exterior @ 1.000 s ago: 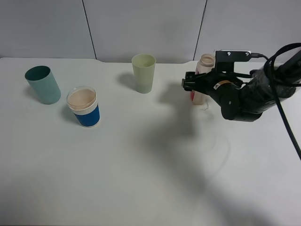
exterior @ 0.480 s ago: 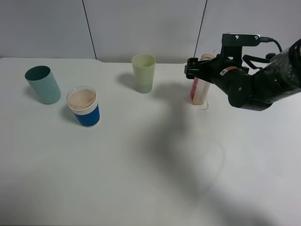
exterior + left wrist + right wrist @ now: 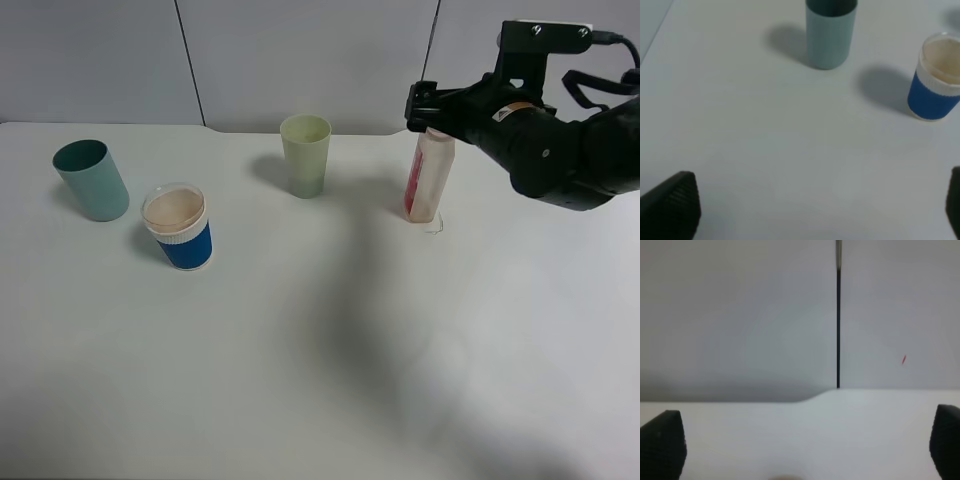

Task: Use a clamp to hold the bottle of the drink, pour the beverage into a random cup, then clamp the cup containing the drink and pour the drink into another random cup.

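The bottle [image 3: 430, 185] stands upright in the upper right of the high view. It is slim and translucent, with a red label down its left side. The right gripper [image 3: 804, 445] hangs just above its neck, jaws wide, holding nothing. The left gripper [image 3: 812, 205] is wide too.

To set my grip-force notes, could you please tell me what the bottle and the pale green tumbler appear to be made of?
The bottle: probably thin translucent plastic, as its pale body looks cloudy and see-through beside the red label. The pale green tumbler: likely opaque matte plastic, with even colour and no glints, though the look leaves it open.
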`<state>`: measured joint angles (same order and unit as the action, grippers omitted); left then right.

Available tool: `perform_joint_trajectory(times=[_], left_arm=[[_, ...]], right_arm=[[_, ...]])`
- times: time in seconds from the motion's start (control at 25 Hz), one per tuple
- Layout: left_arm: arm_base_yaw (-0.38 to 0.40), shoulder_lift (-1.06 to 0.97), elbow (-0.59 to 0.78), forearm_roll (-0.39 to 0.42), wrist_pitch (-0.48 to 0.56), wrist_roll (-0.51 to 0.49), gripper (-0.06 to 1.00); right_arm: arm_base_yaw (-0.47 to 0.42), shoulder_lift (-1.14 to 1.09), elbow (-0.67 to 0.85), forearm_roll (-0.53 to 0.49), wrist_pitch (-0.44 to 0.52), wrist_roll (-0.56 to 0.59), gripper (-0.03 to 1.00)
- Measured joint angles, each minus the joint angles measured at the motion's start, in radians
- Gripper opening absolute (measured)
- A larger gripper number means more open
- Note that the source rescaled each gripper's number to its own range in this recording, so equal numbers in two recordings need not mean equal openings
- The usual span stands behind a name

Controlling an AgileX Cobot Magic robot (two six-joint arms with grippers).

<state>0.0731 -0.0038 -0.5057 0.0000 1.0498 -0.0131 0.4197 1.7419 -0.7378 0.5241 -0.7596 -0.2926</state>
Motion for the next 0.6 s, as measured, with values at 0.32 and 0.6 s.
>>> perform_joint_trajectory(times=[0.32,0.6], left_arm=[[0.000,0.000,0.000,0.000,0.000,0.000,1.00],[0.000,0.000,0.000,0.000,0.000,0.000,1.00]], right_arm=[[0.000,-0.185,0.001,0.067,0.136,-0.193,0.98],[0.000,-0.358,0.001,0.114,0.235,-0.312,0.98]])
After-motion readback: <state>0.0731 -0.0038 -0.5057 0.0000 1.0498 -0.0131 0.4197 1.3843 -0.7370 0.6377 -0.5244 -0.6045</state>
